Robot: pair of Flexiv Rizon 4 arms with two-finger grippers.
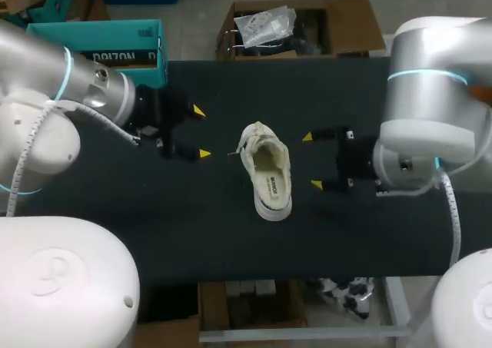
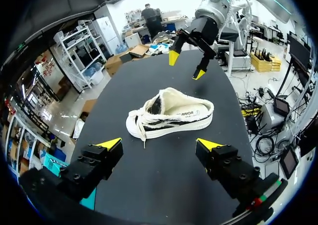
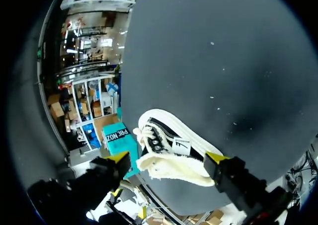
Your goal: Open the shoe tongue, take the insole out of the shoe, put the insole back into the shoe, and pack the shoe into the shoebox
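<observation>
A cream, fleece-lined shoe [image 1: 267, 167] lies upright in the middle of the black table [image 1: 192, 240], toe and laces toward the back, heel toward the front. Its insole [image 1: 277, 185] shows inside with a label on it. My left gripper [image 1: 201, 133] hovers open just left of the shoe's toe, apart from it. In the left wrist view the shoe [image 2: 171, 116] lies ahead of that gripper [image 2: 159, 144]. My right gripper [image 1: 312, 160] stands open right of the shoe without touching it. Seen from the right wrist, the shoe [image 3: 174, 148] sits ahead of the spread fingers of this gripper [image 3: 168, 158].
A teal shoebox [image 1: 115, 48] stands at the table's back left corner, behind my left arm; it also shows past the shoe as the shoebox [image 3: 119, 138] in the right wrist view. Bare tabletop lies in front of the shoe and behind it.
</observation>
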